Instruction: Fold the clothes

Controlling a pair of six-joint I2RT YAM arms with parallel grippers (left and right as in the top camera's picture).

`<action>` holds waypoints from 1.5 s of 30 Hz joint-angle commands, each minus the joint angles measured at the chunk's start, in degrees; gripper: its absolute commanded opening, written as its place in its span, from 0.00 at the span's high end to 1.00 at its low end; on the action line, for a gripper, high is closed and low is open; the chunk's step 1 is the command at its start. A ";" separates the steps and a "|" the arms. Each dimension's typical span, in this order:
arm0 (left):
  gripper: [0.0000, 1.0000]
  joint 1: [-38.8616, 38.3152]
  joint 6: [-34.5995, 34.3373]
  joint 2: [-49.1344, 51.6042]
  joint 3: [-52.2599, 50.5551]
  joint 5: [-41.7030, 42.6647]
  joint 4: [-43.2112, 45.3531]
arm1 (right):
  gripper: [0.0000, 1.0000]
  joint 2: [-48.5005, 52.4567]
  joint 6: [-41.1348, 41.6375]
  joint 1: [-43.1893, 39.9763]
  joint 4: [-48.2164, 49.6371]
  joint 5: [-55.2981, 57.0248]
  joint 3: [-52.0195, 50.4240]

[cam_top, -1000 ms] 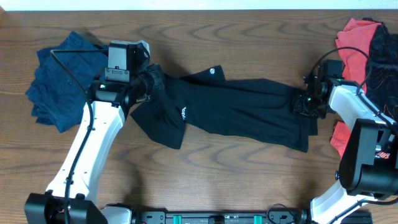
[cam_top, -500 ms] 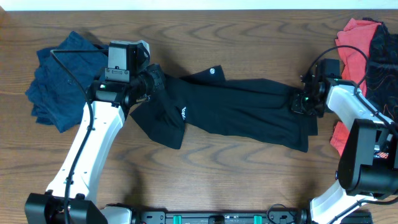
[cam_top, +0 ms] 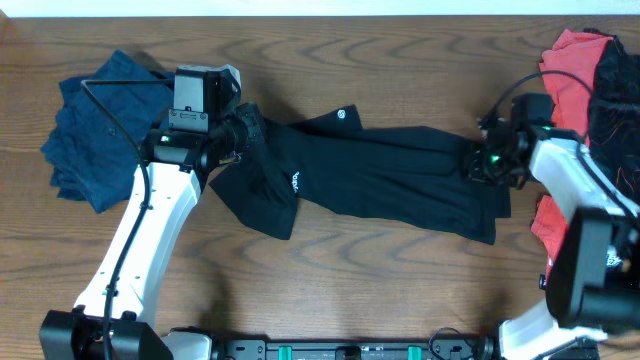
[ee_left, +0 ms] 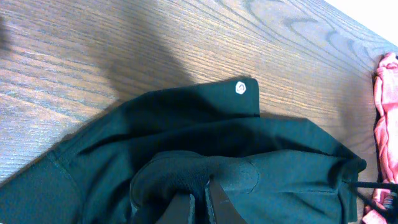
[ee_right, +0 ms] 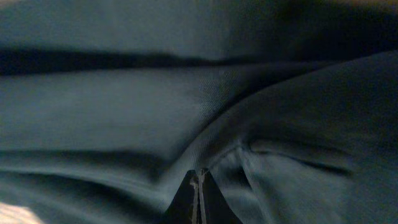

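The black shirt [cam_top: 380,180] lies stretched across the middle of the table, with a small white logo [cam_top: 342,114] near its upper edge. My left gripper [cam_top: 251,128] is shut on the shirt's left end. In the left wrist view, bunched black fabric [ee_left: 186,171] is pinched between the fingers at the left gripper [ee_left: 200,191], and the logo [ee_left: 241,88] shows beyond. My right gripper [cam_top: 478,162] is shut just above the shirt's right end. In the right wrist view, dark cloth [ee_right: 155,106] fills the frame and a fold runs beneath the closed right gripper [ee_right: 199,178].
A crumpled navy garment [cam_top: 95,140] lies at the far left, beside the left arm. A red garment [cam_top: 565,75] and a black one with red print [cam_top: 612,90] are heaped at the right edge, behind the right arm.
The right gripper has closed just above the shirt's right end and shifted slightly to the left. The left arm and the shirt's left end have not moved.
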 commanded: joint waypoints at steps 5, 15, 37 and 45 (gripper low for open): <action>0.94 0.15 0.81 -0.20 0.11 -0.57 0.07 | 0.84 -6.51 0.83 -1.70 -2.36 11.37 -0.04; 0.94 0.15 0.79 -0.20 0.11 -0.55 -0.22 | 0.76 5.01 0.87 -2.54 0.72 9.05 -0.22; 0.94 0.15 0.81 -0.20 0.11 -0.57 -0.13 | 0.70 7.13 4.07 -4.76 9.97 10.38 -0.20; 0.94 0.15 0.81 -0.20 0.11 -0.57 0.24 | 0.70 7.13 3.78 -4.55 4.61 5.97 -0.20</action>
